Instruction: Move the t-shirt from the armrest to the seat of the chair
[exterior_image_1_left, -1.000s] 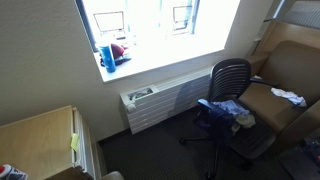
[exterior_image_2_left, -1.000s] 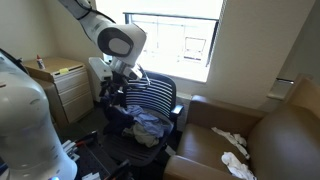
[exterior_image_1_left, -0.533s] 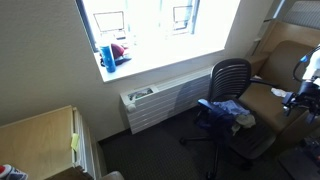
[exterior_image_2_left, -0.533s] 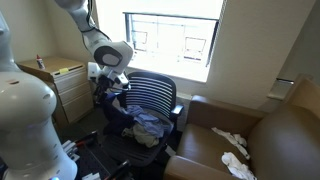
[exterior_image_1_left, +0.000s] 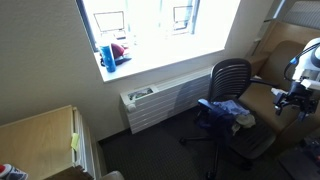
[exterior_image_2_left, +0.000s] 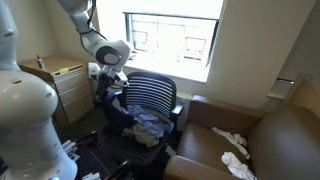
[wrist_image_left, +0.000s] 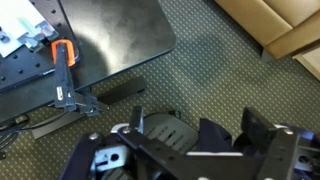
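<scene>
Approach stage of the transfer, with no part of the move completed. In an exterior view the dark blue t-shirt (exterior_image_2_left: 115, 105) hangs over the armrest (exterior_image_1_left: 206, 102) on the robot's side of the mesh-backed chair (exterior_image_2_left: 152, 93). The seat (exterior_image_2_left: 128, 143) holds only a lighter grey-blue garment (exterior_image_2_left: 150, 127) and a pale beige cloth bunched near its middle. The claw (exterior_image_2_left: 112, 88) is still well away from the draped t-shirt. In the wrist view the claw (wrist_image_left: 200, 135) has its two fingers (wrist_image_left: 148, 122) set apart, with dark fabric visible low in the gap between them and nothing clamped. Beyond it lie patterned carpet (wrist_image_left: 210, 60) and a black table (wrist_image_left: 110, 35) bearing an orange clamp (wrist_image_left: 62, 52). A brown armchair (exterior_image_2_left: 280, 135) with a white cloth (exterior_image_2_left: 232, 150) stands beside the chair and plays no part. Judged from this layout, what is left is the whole sequence: closing on the t-shirt, lifting it free of the armrest, carrying it sideways and releasing it on the seat, probably on top of the garment already there.
</scene>
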